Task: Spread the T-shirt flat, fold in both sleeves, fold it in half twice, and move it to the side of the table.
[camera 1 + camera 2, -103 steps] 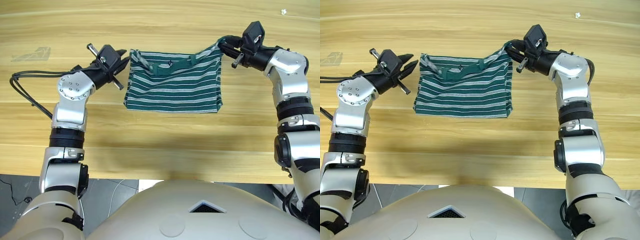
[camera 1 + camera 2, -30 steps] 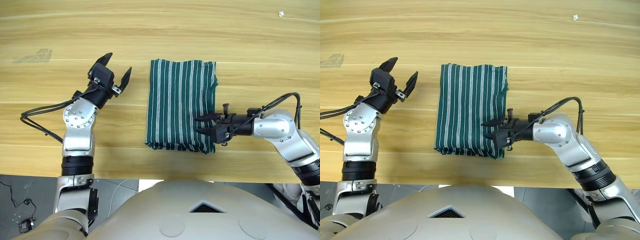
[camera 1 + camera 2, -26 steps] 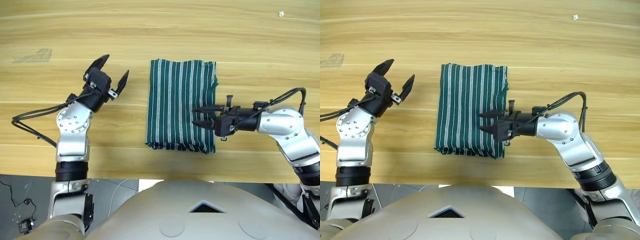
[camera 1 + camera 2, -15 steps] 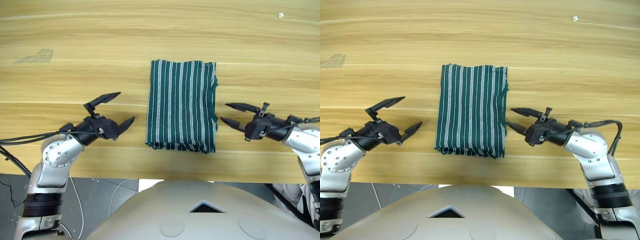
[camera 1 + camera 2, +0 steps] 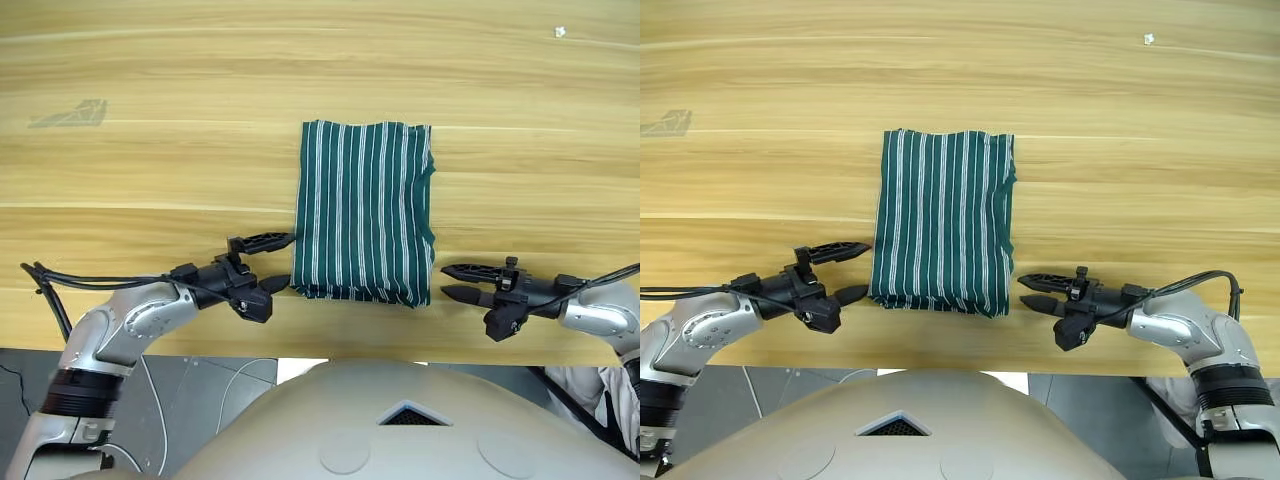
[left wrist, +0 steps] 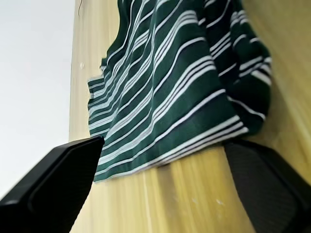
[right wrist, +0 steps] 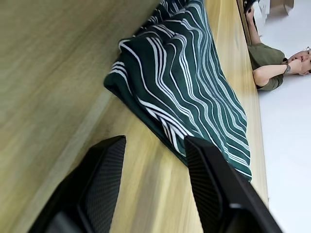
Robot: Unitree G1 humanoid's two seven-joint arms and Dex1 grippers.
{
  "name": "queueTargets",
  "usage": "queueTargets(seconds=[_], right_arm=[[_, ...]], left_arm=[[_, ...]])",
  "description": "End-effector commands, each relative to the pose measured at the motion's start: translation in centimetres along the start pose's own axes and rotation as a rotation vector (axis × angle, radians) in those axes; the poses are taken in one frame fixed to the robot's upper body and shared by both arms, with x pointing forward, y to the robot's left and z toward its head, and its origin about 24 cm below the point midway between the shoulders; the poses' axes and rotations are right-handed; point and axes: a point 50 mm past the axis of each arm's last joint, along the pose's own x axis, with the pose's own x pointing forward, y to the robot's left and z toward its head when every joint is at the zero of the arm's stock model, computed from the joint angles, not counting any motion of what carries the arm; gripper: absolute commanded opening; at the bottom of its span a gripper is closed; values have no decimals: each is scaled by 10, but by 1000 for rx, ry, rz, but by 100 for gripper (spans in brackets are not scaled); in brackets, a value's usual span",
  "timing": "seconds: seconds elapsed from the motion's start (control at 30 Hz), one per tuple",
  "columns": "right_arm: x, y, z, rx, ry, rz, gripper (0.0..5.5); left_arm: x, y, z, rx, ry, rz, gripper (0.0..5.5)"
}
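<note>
My left pincer [image 5: 286, 260] lies low over the near edge of the table [image 5: 150, 150], its two fingers spread wide and holding nothing. The tips sit just beside the near left corner of the T-shirt [image 5: 365, 225]. The green, white-striped shirt lies flat as a folded rectangle in the middle, its stripes running away from me. My right pincer [image 5: 447, 281] is parted and empty too, its tips pointing at the shirt's near right corner, just beside it.
</note>
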Motion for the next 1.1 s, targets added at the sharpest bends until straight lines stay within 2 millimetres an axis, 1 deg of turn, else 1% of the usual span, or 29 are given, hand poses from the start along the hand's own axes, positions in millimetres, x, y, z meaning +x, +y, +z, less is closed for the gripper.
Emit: queueTargets(seconds=[0.03, 0.13, 0.2, 0.3, 0.37, 0.43, 0.57, 0.7, 0.73, 0.8, 0.87, 0.9, 1.1], right_arm=[[4, 10, 1, 8, -18, 75, 224], [19, 3, 6, -3, -81, 52, 224], [23, -1, 6, -11, -96, 52, 224], [25, 0, 7, 4, -108, 66, 224], [23, 2, 6, 21, -100, 98, 227], [23, 2, 5, 33, -100, 106, 193], [24, 0, 5, 40, -100, 100, 127], [25, 0, 5, 47, -100, 93, 47], [26, 0, 6, 51, -101, 92, 40], [27, 0, 6, 54, -101, 89, 8], [27, 0, 6, 57, -103, 86, 0], [28, 0, 7, 59, -104, 84, 0], [31, -2, 7, 75, -109, 75, 0]], left_arm=[[7, -18, -2, 5, -1, -141, 453], [9, -22, 1, -18, -26, -189, 453], [7, -24, 3, -27, -27, -211, 453], [2, -27, 5, -39, -30, -245, 453], [-1, -28, 5, -48, -19, -268, 423], [-3, -28, 5, -48, -14, -283, 385], [-3, -28, 6, -51, -12, -295, 326], [0, -27, 5, -52, -15, -291, 252], [0, -27, 5, -54, -15, -291, 244], [2, -27, 4, -58, -16, -289, 215], [4, -27, 5, -65, -27, -286, 184], [5, -28, 6, -70, -35, -285, 179], [7, -31, 12, -108, -59, -286, 74]])
